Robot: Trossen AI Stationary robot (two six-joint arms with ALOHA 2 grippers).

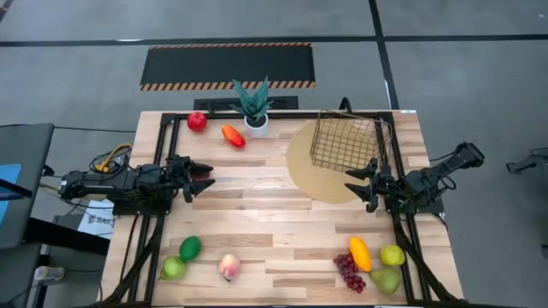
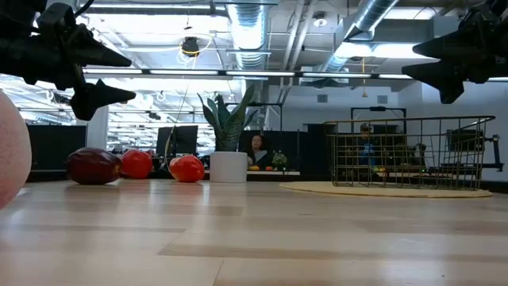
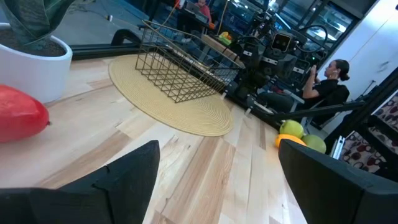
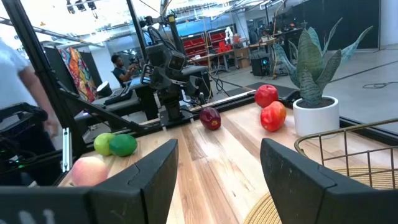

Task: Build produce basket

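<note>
The brass wire basket stands upright on a round tan mat at the far right. A red apple and an orange-red pepper lie at the far left. An avocado, a green apple and a peach lie near left. Grapes, a mango, a second green apple and a pear lie near right. My left gripper hovers open at the left edge, above a dark red fruit on the table. My right gripper hovers open over the mat's near right part.
A potted green plant stands at the far edge between the pepper and the basket. Bare wood fills the table's middle. Black frame rails run along the table's sides. People sit in the room beyond the table.
</note>
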